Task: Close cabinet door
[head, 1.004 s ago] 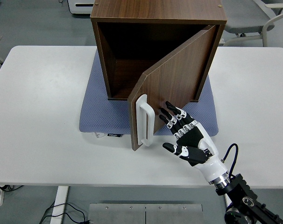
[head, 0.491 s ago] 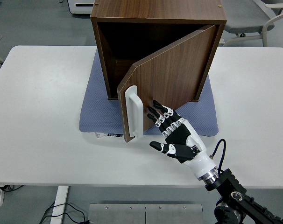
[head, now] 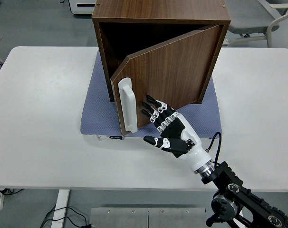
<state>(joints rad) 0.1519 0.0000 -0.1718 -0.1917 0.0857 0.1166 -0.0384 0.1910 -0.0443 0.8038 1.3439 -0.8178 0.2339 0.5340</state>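
1. While our right hand (head: 164,124) presses its fingertips against the cabinet door (head: 170,73) with fingers (head: 152,107) extended and grasping nothing, we judge the push should stay low and close to the white handle (head: 127,105), far from the hinge.
2. We would keep the palm square to the panel and sweep towards the picture's upper left, so the fingertips do not slide off.
3. The cabinet (head: 160,12) stands at centre top of the frame on a blue mat (head: 99,109) on the tabletop (head: 39,118).
4. The door hangs from the right side, half shut; its free edge points lower left, and the handle's long axis runs upright.
5. Our left hand is out of view.
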